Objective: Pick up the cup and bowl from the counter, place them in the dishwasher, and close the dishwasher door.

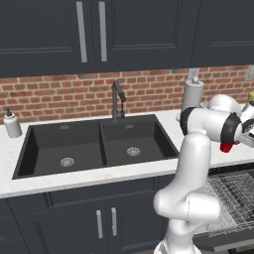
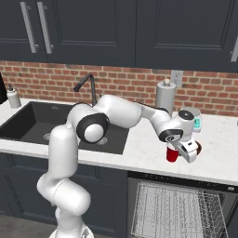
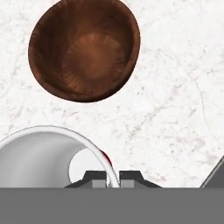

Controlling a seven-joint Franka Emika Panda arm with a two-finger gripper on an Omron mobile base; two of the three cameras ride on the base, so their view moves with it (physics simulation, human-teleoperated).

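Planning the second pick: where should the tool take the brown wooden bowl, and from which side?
Take the glossy dark-brown wooden bowl by its rim, from straight above: it sits upright and open on the white marbled counter, and its round wall looks too wide to span. The tool now pinches the red cup's white-lined rim the same way.

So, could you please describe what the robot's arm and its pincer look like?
The arm is glossy white, built of rounded, bulbous links with dark charcoal bands and discs at the joints. No cables are visible. The pincer has a blocky white body, and its two small finger tips are dark grey and squared.
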